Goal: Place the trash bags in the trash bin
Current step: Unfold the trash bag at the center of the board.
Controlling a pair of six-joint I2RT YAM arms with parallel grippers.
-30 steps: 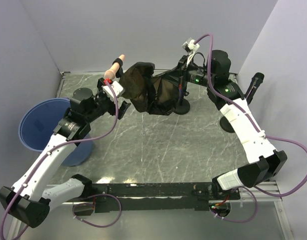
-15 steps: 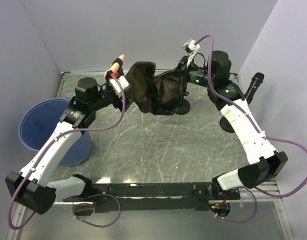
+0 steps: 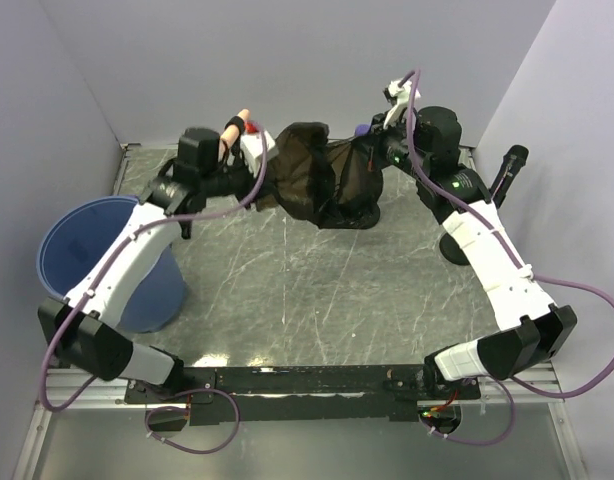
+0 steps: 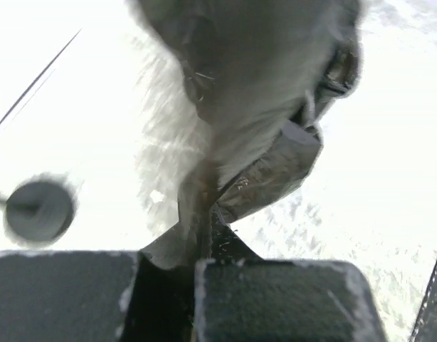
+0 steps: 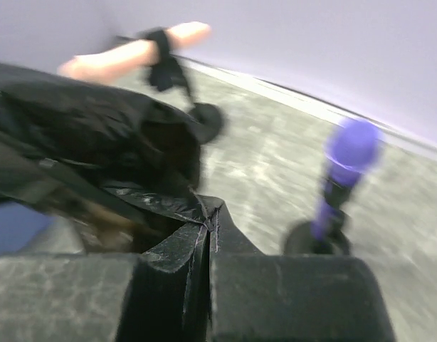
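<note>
**Holding one bag between two claws, bin not yet reached**

Left claw [image 4: 197, 265]: jaws together, a fold of black film pinched between them. Right claw [image 5: 204, 246]: likewise clamped on a crease of the same film. In the top view the bag [image 3: 312, 185] hangs as a dark sagging sheet between the two, upper centre of frame, above the far end of the table [image 3: 307, 300]. Its lower edge overlaps a round black base [image 3: 369, 214]; I cannot tell whether they touch.

Reason for the hold (judgement): two pinch points keep the loose film gathered and lifted, so it can be carried sideways rather than dragged across the table.

Bin [image 3: 82, 250]: lower left of the top view, at the table's left edge, mouth up, well apart from the bag. The left arm's forearm crosses its right side. No film shows inside it.

Around:
- peach peg [image 3: 237, 127] with a black band, just left of the left claw
- purple knob [image 5: 350, 146] on a stand, right of centre in the right wrist view
- black post [image 3: 513, 158], far right of the top view

In the way (judgement): the peg sits close to the line from bag to bin, and trailing film could snag on it or on the base below. The right arm looks well extended; it would likely have to release before the left can swing the bag over the bin.
</note>
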